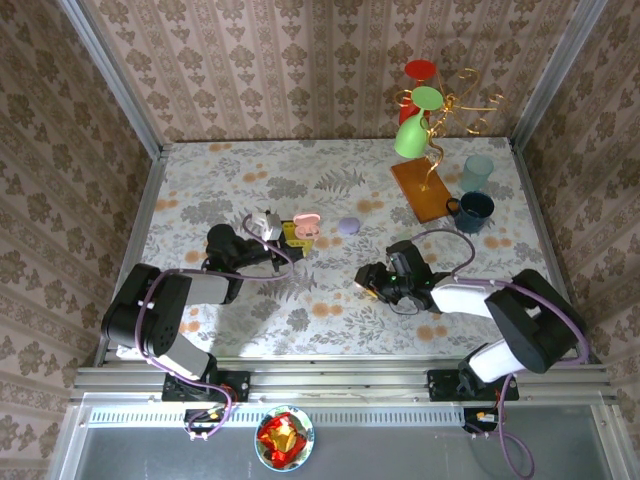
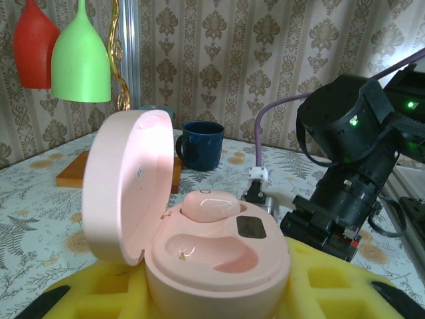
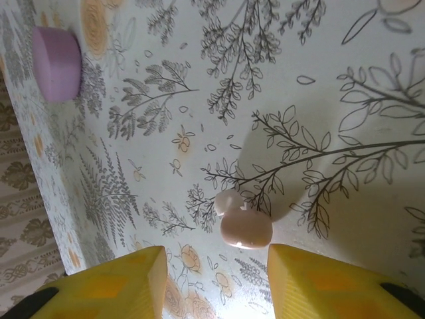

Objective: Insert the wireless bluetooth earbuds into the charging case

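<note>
Pick-up step: right claw, parted, is still just short of the pink earbud on the surface; left claw clenches the open charging case; next likely needs a centred pinch.

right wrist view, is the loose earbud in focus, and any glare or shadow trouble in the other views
Right wrist: the pink earbud is sharp, with a bright highlight low on it and a soft shadow beside it; the yellow fingers look slightly blurred. Left wrist: glare washes out the lid of the pink case. Top external: the table is brightest along its near edge.
</note>
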`<state>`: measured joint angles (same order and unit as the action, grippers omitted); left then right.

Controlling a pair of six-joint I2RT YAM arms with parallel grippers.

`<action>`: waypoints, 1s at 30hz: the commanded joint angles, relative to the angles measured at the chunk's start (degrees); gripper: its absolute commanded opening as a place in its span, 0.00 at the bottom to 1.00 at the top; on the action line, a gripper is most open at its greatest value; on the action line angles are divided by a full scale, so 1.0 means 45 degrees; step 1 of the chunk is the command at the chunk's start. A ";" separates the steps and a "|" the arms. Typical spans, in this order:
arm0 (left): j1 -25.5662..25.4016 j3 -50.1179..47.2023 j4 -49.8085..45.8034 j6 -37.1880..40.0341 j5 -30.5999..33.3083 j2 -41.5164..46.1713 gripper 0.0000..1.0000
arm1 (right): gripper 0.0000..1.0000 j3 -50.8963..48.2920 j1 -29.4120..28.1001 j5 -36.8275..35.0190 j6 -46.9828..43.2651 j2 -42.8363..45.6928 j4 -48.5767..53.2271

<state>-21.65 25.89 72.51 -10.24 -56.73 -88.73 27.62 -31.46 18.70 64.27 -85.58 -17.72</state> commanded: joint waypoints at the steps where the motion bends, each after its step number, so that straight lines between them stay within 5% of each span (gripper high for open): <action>1: 0.0087 -0.0165 0.0409 0.0108 -0.0170 0.0323 0.20 | 0.45 0.0206 -0.0136 0.0299 0.0444 -0.0402 -0.1024; 11: 0.0090 -0.0152 0.0410 0.0127 -0.0223 0.0308 0.20 | 0.43 0.0562 0.0104 -0.0682 -0.0241 -0.0743 -0.0455; 21: 0.0123 -0.0209 0.0410 0.0147 -0.0356 0.0399 0.20 | 0.38 0.1194 0.0254 0.0490 0.0229 -0.2345 -0.2175; 30: 0.0220 -0.0321 0.0412 0.0138 -0.0324 0.0568 0.20 | 0.39 0.1588 0.0272 0.0157 -0.0447 -0.1855 -0.0796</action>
<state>-21.23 25.30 72.49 -10.24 -57.19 -87.99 33.54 -30.35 20.97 64.27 -95.70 -24.95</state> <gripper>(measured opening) 0.368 0.386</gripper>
